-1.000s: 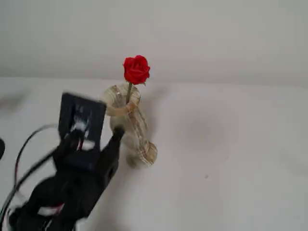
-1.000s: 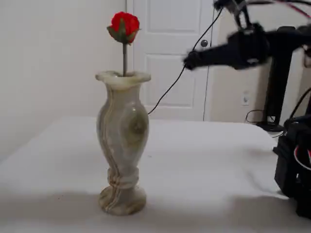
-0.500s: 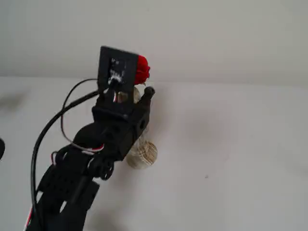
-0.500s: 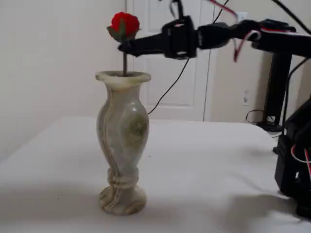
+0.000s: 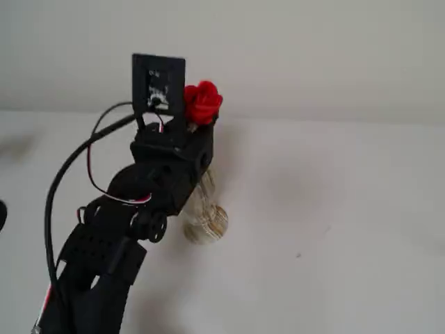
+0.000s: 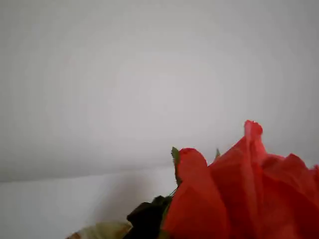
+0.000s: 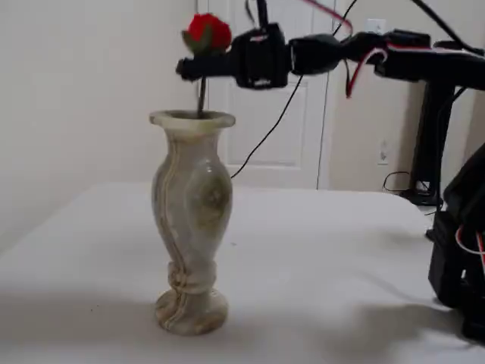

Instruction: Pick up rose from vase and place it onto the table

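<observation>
The marbled vase (image 7: 191, 197) stands upright on the white table (image 7: 318, 250). The rose (image 7: 206, 32) stands in it, its red bloom well above the rim and its stem running down into the mouth. My gripper (image 7: 195, 68) reaches in from the right, level with the stem just below the bloom, and looks shut on it. In a fixed view from above, the gripper (image 5: 197, 129) sits under the bloom (image 5: 202, 102) and hides most of the vase (image 5: 206, 221). The wrist view is filled at lower right by the bloom (image 6: 234, 194), with a bit of vase rim (image 6: 99, 231) below.
The arm's black base (image 7: 458, 250) stands at the right edge of the table. Its cables (image 5: 69, 174) loop to the left of the arm. A wall and a white door (image 7: 288, 121) are behind the table.
</observation>
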